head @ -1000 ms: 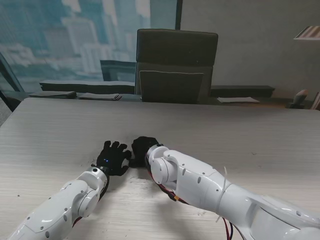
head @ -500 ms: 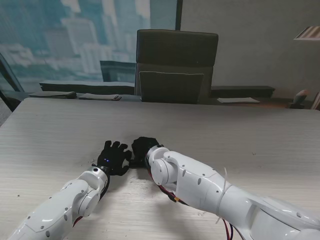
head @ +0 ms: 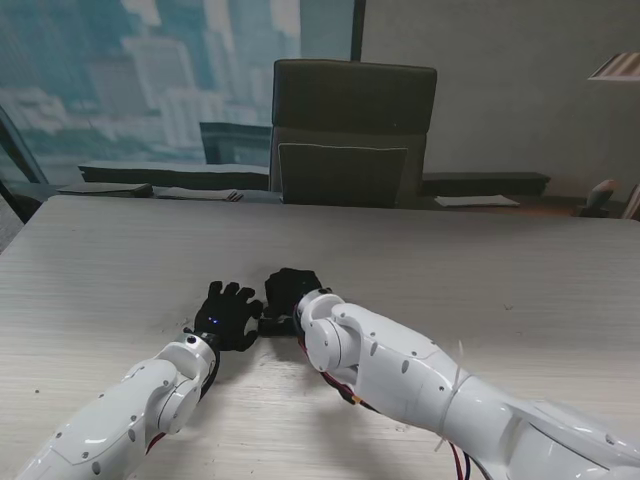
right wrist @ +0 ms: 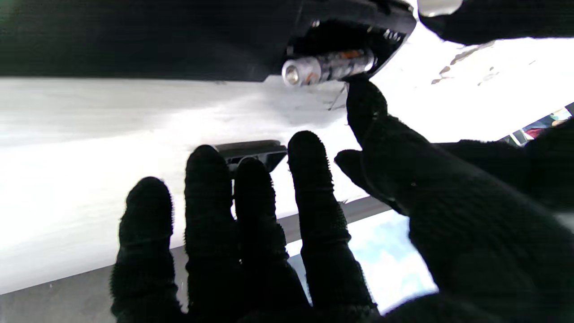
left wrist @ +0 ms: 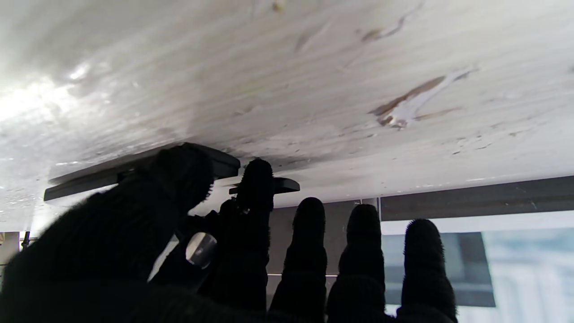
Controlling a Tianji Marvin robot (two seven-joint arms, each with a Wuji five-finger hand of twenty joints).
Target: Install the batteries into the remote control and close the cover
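In the right wrist view the black remote (right wrist: 179, 40) lies on the table with its battery compartment (right wrist: 358, 31) uncovered. One silver battery (right wrist: 327, 67) sits partly in it, and my right thumb's tip (right wrist: 365, 101) touches that battery. The loose cover (right wrist: 251, 150) lies just beyond my right fingers. My right hand (head: 290, 293) is spread and holds nothing. My left hand (head: 228, 315) rests beside it, thumb on the remote (left wrist: 134, 172). A silvery battery end (left wrist: 200, 249) shows between left thumb and index. In the stand view the hands hide part of the remote.
The pale wooden table (head: 480, 270) stretches wide around both hands. A dark office chair (head: 350, 130) stands behind its far edge. Flat papers or pads (head: 150, 188) lie at the far left, and small items (head: 600, 195) sit at the far right.
My right hand and forearm have edged slightly farther from me and to the right. The left hand has stayed where it was.
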